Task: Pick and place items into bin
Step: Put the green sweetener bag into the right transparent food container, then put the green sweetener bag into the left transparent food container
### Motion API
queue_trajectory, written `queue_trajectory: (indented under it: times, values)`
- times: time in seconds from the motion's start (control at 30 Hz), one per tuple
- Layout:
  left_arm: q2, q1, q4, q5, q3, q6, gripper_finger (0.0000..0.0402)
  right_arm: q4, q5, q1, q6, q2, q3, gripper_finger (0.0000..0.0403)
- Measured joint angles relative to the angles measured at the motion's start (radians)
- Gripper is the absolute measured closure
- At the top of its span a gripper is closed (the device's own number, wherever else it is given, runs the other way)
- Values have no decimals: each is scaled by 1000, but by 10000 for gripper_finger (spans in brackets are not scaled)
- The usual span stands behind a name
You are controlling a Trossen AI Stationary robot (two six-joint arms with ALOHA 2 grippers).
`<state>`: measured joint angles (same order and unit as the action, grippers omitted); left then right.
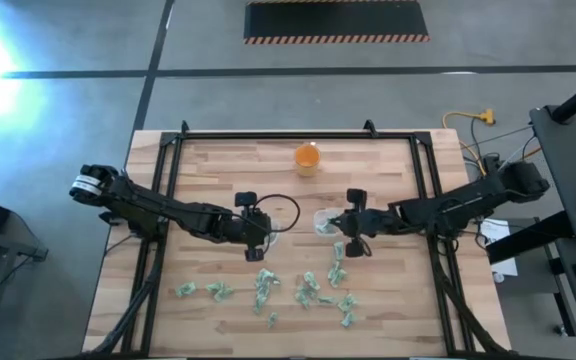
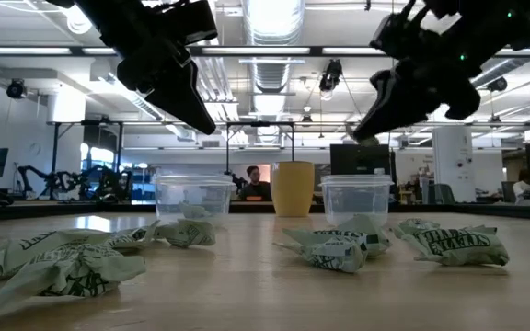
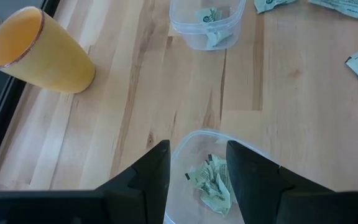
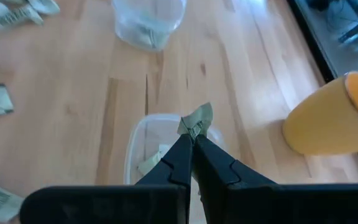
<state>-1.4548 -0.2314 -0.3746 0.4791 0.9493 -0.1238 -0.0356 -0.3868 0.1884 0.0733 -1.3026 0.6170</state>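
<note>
Right gripper (image 4: 192, 144) pinches a wrinkly piece (image 4: 196, 119) over its tub (image 4: 143, 132), hidden overhead; left gripper (image 3: 197, 163) gapes.

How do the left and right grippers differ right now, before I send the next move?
The left gripper has its jaws open and empty; the right gripper has its jaws shut on a pale green piece. The left gripper hangs over the left tub, with one piece already lying inside; the right gripper hangs over the right tub, its piece not yet dropped. Both hover above a clear tub, off the table.
</note>
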Motion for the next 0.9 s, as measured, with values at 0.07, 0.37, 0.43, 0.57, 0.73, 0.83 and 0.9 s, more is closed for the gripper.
queue_trajectory:
  times: [0.07, 0.37, 0.43, 0.57, 0.73, 0.83, 0.9]
  values:
    - [0, 0, 0, 0, 0, 0, 260, 7, 2, -4, 0, -28, 0, 394]
    - [0, 0, 6, 0, 0, 0, 260, 56, 2, -23, -1, -112, 0, 393]
    - [0, 0, 7, 0, 0, 0, 260, 64, 2, -24, 3, -113, 0, 387]
    - [0, 0, 8, 0, 0, 0, 260, 69, 2, -24, 5, -98, 0, 358]
    - [0, 0, 8, 0, 0, 0, 260, 68, 2, -24, 14, -85, 0, 311]
    - [0, 0, -10, -14, 4, 0, 260, 68, 2, -23, 26, -70, 0, 291]
    - [2, 0, -37, -36, 12, -1, 260, 68, 1, -23, 33, -60, 0, 282]
